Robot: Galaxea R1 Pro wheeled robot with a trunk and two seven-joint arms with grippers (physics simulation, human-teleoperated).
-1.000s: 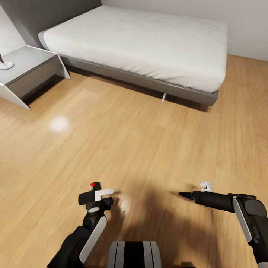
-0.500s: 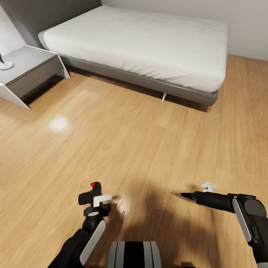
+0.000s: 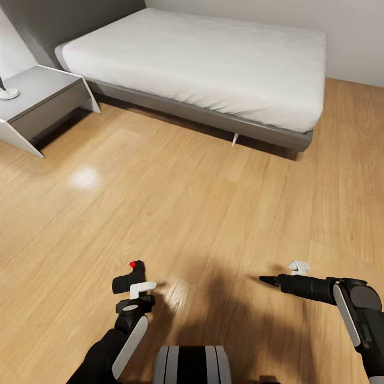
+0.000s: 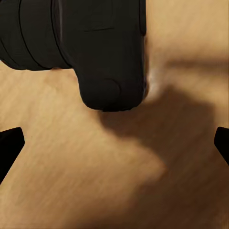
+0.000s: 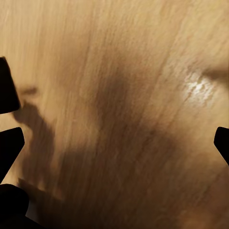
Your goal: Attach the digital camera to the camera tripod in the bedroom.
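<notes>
Head view: the left gripper (image 3: 134,288) is open just short of the digital camera (image 3: 130,276), red dot uppermost, on the wood floor (image 3: 186,202); the right gripper (image 3: 269,280) points inward, its jaw state cannot be told; behind stand the grey bed (image 3: 213,64) and a nightstand (image 3: 42,98); left wrist view: camera body (image 4: 90,47) close before the lens

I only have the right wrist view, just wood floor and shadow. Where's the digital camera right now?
Observer: At the left claw. The digital camera sits just ahead of it, red dot on top.
Operator: Is it lying on the floor?
Observer: Yes. In the left wrist view it rests on the floor.
Operator: What's ahead?
Observer: A grey bed with a white mattress, across the wood floor.
</notes>
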